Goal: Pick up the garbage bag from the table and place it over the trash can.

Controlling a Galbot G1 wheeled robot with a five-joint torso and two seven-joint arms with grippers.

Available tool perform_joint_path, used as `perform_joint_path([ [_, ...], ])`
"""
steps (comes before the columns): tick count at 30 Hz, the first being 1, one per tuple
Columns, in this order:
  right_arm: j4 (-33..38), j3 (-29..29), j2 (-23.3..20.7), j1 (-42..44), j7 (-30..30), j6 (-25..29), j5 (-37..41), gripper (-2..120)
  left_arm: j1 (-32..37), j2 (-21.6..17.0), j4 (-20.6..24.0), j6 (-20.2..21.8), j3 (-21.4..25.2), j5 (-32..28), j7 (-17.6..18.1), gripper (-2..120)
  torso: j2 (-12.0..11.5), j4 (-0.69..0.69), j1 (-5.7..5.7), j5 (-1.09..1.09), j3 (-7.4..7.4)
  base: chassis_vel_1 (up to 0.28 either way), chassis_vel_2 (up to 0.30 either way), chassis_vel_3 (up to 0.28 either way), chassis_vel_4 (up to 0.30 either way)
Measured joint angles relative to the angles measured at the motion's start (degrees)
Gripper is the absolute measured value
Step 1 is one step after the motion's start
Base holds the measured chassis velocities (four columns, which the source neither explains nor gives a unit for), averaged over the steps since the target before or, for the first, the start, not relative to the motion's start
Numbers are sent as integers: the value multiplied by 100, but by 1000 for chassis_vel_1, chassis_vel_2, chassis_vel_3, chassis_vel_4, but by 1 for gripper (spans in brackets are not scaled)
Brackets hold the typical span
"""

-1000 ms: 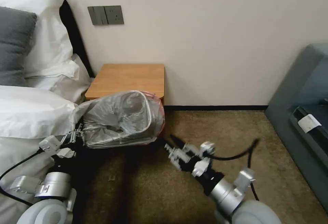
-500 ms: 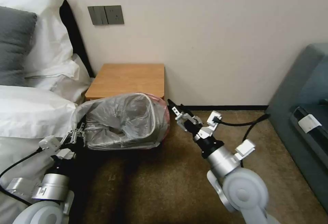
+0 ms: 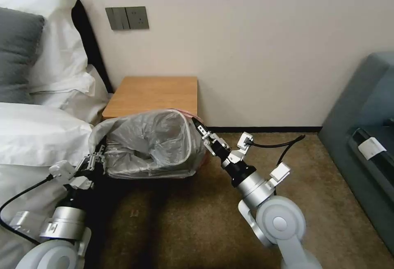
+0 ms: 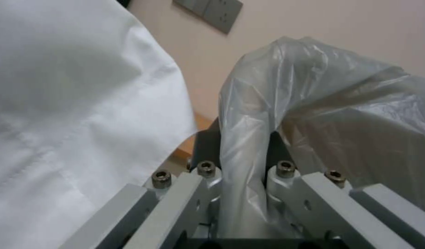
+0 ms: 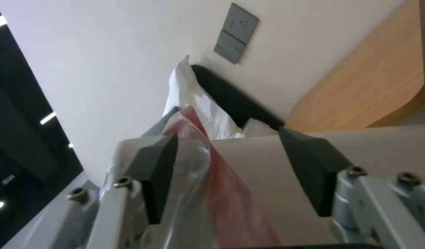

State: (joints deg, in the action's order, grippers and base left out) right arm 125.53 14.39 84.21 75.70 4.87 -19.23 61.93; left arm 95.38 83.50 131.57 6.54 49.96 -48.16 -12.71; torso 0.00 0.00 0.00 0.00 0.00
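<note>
Standing by the wall, the orange-brown wooden table (image 3: 158, 94) has the thin crinkly grey plastic garbage bag (image 3: 150, 145) w/ pinkish-red rim spread open just in front of it. Left gripper (image 3: 97, 159) is clamped on the bag's left edge. Right gripper (image 3: 200, 131) sits at the bag's right rim, fingers (image 5: 159, 173) apart around the red rim.

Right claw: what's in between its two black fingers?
In the right wrist view, the garbage bag's pinkish-red rim runs between the open right claw's fingers, with the beige trash can just beyond.
</note>
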Motion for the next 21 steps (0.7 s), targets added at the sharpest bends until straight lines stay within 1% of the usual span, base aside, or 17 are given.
perform_joint_path([
  [1, 0, 0, 0, 0, 0, 0, 0, 58, 0, 0, 0, 0, 0, 0, 0, 7, 0, 0, 0, 0, 0, 0, 0, 0, 0],
  [4, -10, -11, 53, -16, -45, 1, 0, 43, 11, 5, 18, 0, -12, 9, 0, 7, 0, 0, 0, 0, 0, 0, 0, 0, 0],
  [5, -10, -11, 53, -16, -45, 1, 0, 43, 11, 5, 18, 0, -12, 9, 0, 7, 0, 0, 0, 0, 0, 0, 0, 0, 0],
  [8, -15, -31, 97, -28, -96, 2, -1, 28, 23, 7, 17, -4, -9, 23, -8, 7, 0, 0, 0, 0, 0, 0, 0, 0, 0],
  [9, -15, -31, 97, -28, -96, 2, -1, 28, 23, 7, 17, -4, -9, 23, -8, 7, 0, 0, 0, 0, 0, 0, 0, 0, 0],
  [11, -20, -41, 117, -35, -117, 5, -4, 18, 28, 8, 17, -8, -6, 27, -21, 7, 0, 0, 0, 0, 0, 0, 0, 0, 0],
  [12, -20, -41, 117, -35, -117, 5, -4, 18, 28, 8, 17, -8, -6, 27, -21, 7, 0, 0, 0, 0, 0, 0, 0, 0, 0],
  [15, -40, -41, 147, -72, -204, 10, -11, 3, 42, 12, 17, -12, -12, 49, -47, 7, 0, 0, 0, 0, 0, 0, 0, 0, 0],
  [16, -40, -41, 147, -72, -204, 10, -11, 3, 42, 12, 17, -12, -12, 49, -47, 7, 0, 0, 0, 0, 0, 0, 0, 0, 0],
  [17, -61, -30, 157, -103, -279, 10, -17, 0, 49, 12, 22, -13, -19, 54, -62, 7, 0, 0, 0, 0, 0, 0, 0, 0, 0],
  [21, -188, 26, 176, -264, -577, 29, -23, 0, 79, 10, 53, -13, -29, 65, -115, 7, 0, 0, 0, 0, 0, 0, 0, 0, 0],
])
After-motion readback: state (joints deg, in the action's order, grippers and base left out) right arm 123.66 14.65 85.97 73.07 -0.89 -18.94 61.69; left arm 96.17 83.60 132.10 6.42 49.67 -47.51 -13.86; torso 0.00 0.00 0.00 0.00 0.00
